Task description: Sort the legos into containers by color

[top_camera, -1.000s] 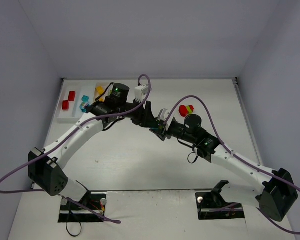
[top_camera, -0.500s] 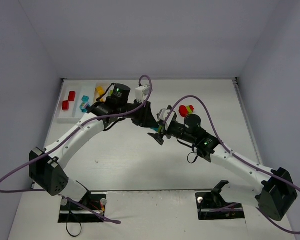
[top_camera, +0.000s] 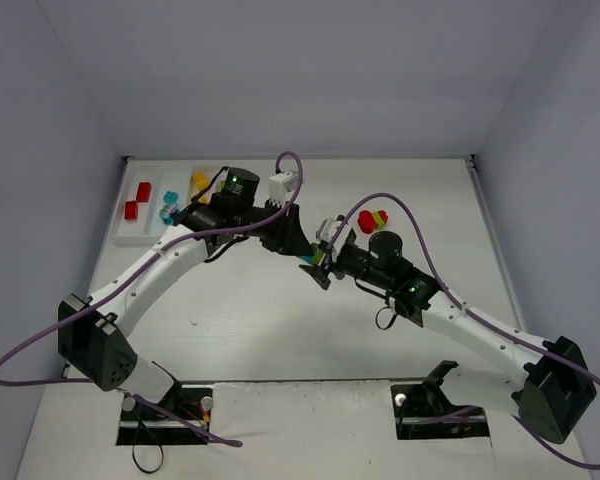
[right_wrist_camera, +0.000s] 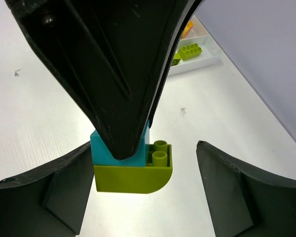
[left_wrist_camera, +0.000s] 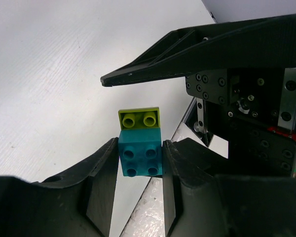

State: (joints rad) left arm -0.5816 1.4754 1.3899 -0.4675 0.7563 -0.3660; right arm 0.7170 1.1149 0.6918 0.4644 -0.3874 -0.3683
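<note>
No legible text, labels, brand marks or numbers in any view, bricks plain, arms unmarked, table surface blank, nothing readable.

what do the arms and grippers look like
The left arm and right arm are white tubes with black joint housings, a purple cable looping along each, a small green light on each. The left gripper and right gripper have matte black tapered fingers.

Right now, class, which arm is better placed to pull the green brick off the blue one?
The right. The right claw stands open either side of the green brick, while the left claw is shut on the blue brick, steadying the pair.
</note>
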